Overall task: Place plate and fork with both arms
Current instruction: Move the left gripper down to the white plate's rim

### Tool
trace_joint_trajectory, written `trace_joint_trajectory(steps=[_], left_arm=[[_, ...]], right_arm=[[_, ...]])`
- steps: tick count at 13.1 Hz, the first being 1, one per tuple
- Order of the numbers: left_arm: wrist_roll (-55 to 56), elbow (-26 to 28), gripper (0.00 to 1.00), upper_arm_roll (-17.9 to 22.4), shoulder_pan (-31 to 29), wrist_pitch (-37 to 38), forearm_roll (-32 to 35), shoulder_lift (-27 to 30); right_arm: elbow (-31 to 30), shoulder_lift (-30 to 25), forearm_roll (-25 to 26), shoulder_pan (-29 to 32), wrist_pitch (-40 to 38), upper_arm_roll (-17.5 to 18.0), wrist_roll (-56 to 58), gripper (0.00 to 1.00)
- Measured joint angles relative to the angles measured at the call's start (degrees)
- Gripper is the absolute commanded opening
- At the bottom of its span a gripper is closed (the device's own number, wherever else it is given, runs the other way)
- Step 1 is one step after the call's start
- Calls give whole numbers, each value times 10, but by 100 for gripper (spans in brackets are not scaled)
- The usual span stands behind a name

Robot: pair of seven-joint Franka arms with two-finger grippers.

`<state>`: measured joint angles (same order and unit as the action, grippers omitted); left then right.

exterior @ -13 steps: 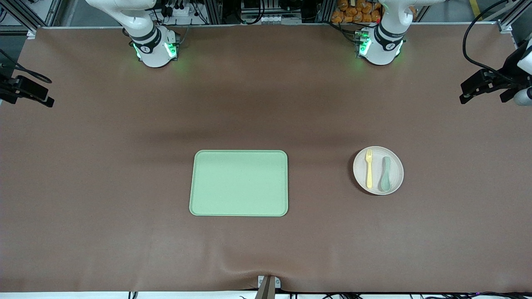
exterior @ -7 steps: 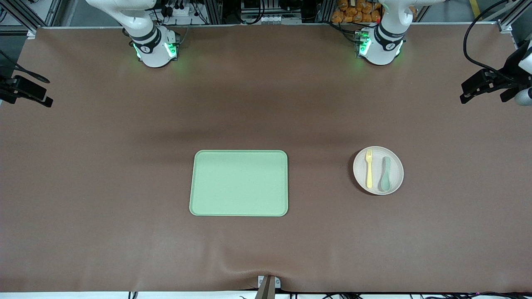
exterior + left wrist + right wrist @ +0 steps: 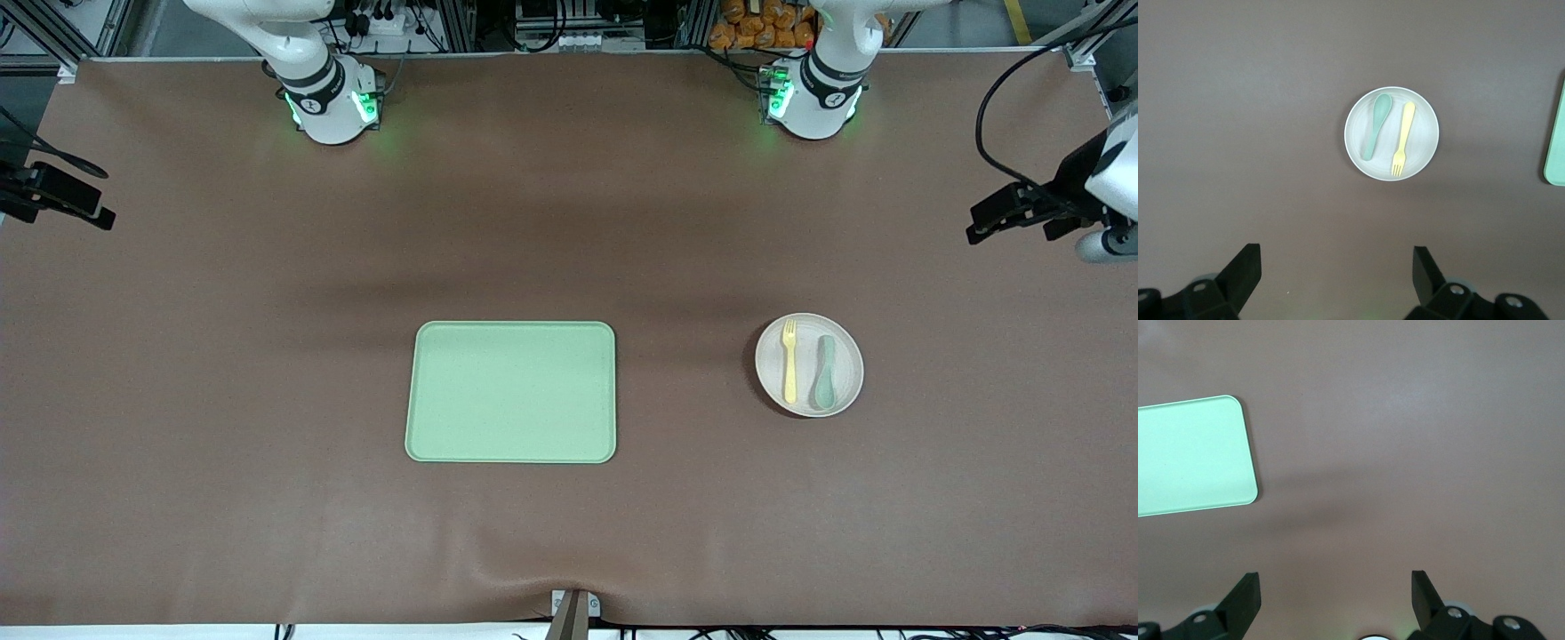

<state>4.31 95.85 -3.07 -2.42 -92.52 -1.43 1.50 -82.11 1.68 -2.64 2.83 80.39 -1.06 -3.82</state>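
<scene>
The round pale plate (image 3: 809, 395) (image 3: 1419, 149) rests on the brown table toward the left arm's end. On it lie the pale-yellow fork (image 3: 789, 360) (image 3: 1403, 139) and a grey-green spoon (image 3: 825, 372) (image 3: 1375, 125), side by side. My left gripper (image 3: 1336, 257) (image 3: 1022, 222) hangs high over bare table at the left arm's end, open and empty, well apart from the plate. My right gripper (image 3: 1336, 580) (image 3: 58, 200) hangs high over bare table at the right arm's end, open, with nothing between its fingers.
A rectangular light-green tray (image 3: 511, 391) (image 3: 1191, 457) lies flat in the middle of the table, with nothing on it. Its edge also shows in the left wrist view as a green tray edge (image 3: 1556, 143). Both arm bases (image 3: 333, 102) (image 3: 813, 98) stand at the table's back edge.
The left gripper has shifted slightly toward the table's middle and lower in the front view. The right arm has hardly moved. Plate, fork, spoon and tray lie as before.
</scene>
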Motion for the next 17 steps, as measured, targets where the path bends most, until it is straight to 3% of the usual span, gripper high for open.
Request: trace_joint_trajectory(steps=[8, 17], left_arm=[[-3, 150, 100, 0, -6, -177, -23, -12], [-45, 226, 100, 0, -16, -328, -37, -86]], right_arm=[[0, 1, 0, 0, 0, 0, 0, 100], [0, 1, -1, 1, 0, 1, 0, 100]])
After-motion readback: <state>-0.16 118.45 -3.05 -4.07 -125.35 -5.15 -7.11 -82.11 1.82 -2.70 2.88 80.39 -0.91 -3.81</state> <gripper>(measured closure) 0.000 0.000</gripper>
